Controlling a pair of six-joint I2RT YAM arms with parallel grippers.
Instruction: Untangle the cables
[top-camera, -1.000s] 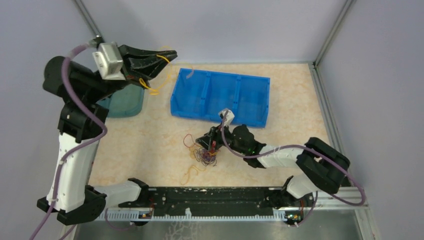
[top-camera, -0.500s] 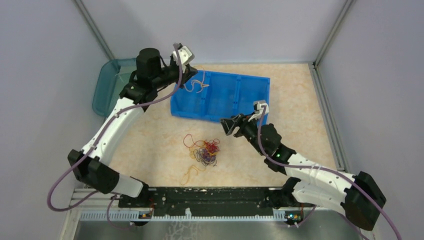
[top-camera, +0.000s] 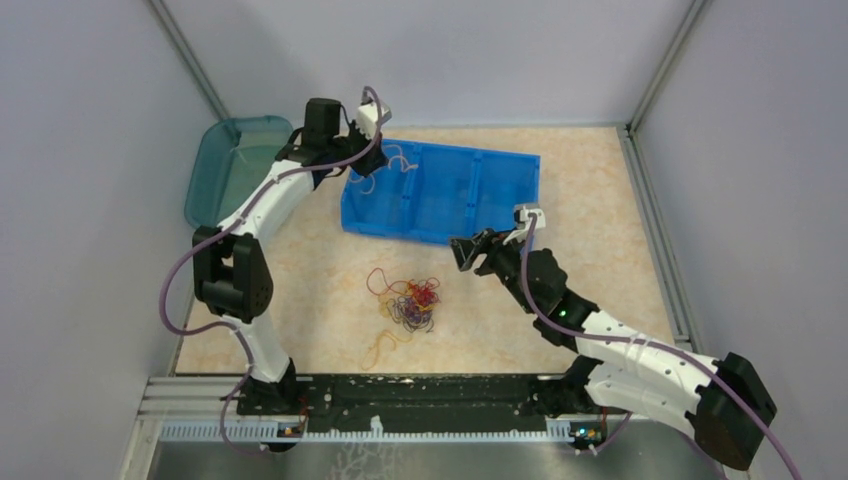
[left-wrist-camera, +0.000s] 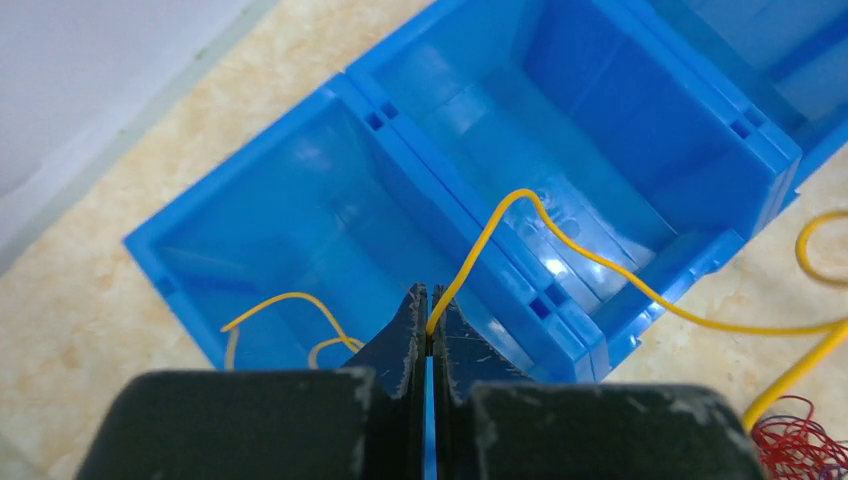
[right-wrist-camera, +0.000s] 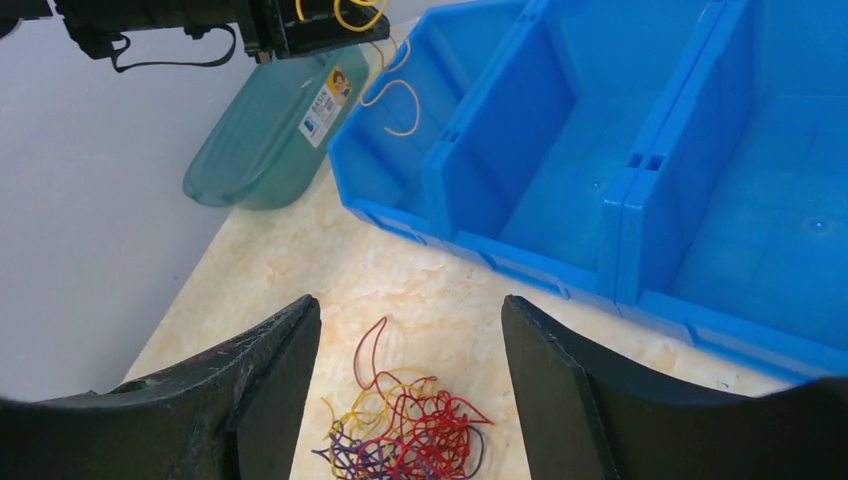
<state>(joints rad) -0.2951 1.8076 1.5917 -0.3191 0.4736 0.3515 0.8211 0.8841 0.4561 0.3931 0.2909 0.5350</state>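
Cables: a knot of red, dark purple and yellow cables (top-camera: 410, 305) lies on the desk (top-camera: 600, 200), in front of the blue bin (top-camera: 430, 235) and apart from it; one loose yellow strand (top-camera: 380, 348) lies just beside the knot on the near side.
Freed piece: one yellow wire (left-wrist-camera: 560, 250) is out of the knot. It arcs over a divider of the bin and trails off toward the desk.
Left tool: the left tool (left-wrist-camera: 430, 300) is pressed together on that yellow wire, above the bin's end compartment, where one end of the wire hangs down.
Right tool: the right tool (right-wrist-camera: 410, 310) is spread wide with nothing in it, raised above the knot on the bin side.
Handling: probably very light, springy and limp; a pull is likely to drag the whole knot.
Where to hold: a free loop or end at the knot's edge, such as the red loop (right-wrist-camera: 372, 345) sticking out toward the bin.
Beyond: a green tub (top-camera: 225, 165) sits left of the bin.
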